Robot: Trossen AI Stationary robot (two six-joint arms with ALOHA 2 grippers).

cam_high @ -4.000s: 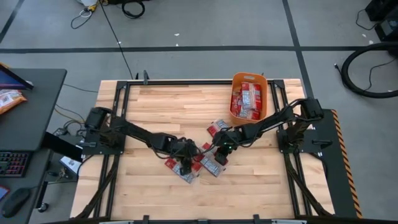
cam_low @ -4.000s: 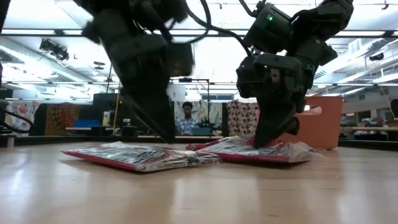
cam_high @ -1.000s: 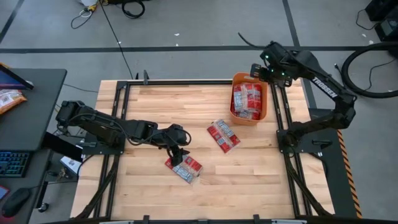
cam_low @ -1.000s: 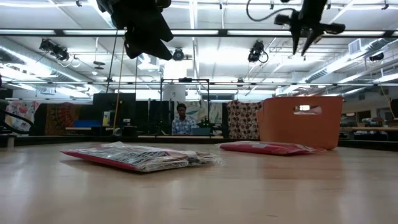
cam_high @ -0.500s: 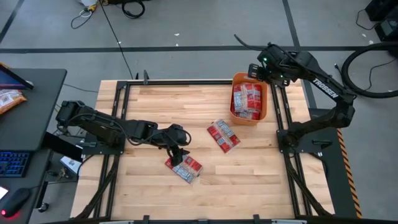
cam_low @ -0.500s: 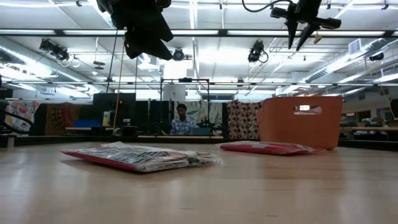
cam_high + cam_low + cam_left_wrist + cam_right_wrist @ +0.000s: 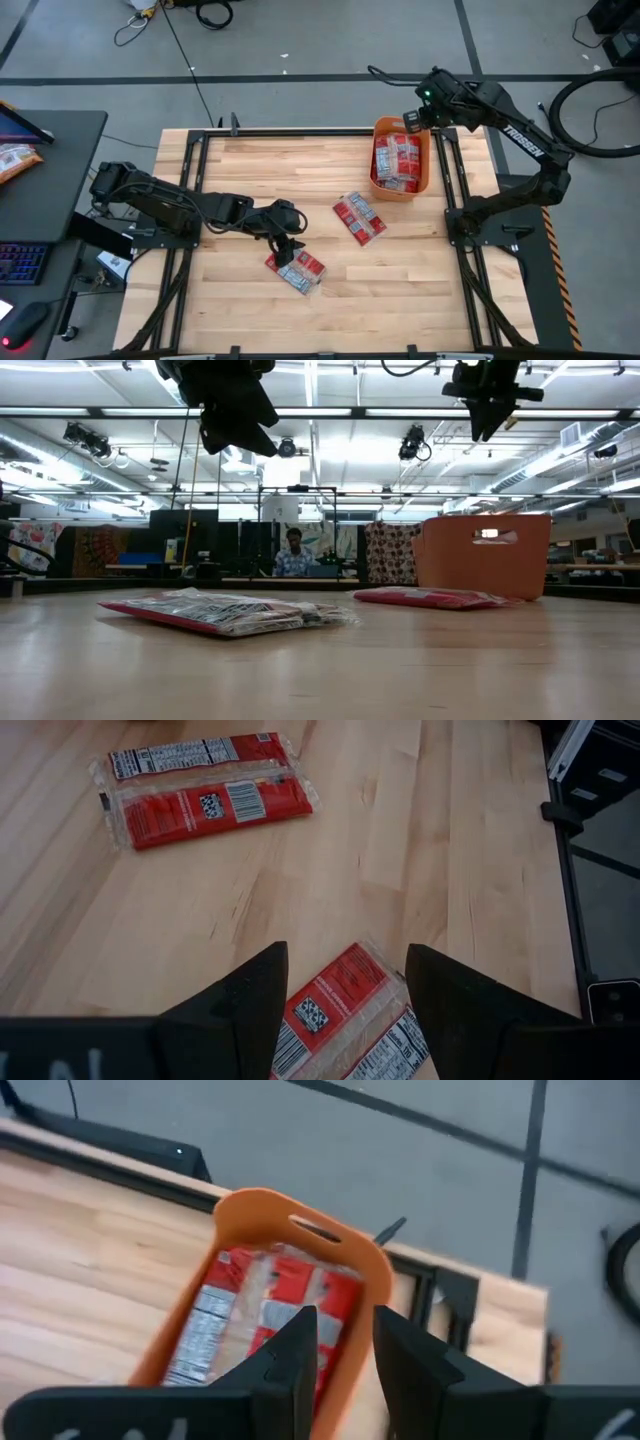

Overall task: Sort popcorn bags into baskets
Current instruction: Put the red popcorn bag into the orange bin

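Wooden table (image 7: 240, 165), packet (image 7: 296, 270) under left pincer (image 7: 290, 248)

Right end effector (image 7: 409, 120) now over basket (image 7: 428, 158)

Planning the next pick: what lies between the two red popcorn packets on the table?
Only bare wooden tabletop separates the near packet from the far packet, per the high view.

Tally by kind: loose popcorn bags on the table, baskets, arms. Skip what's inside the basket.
Loose popcorn bags: 2 (one near, another far)
Orange basket: 1
Arms: 2 (left arm, right arm)
Total: 5
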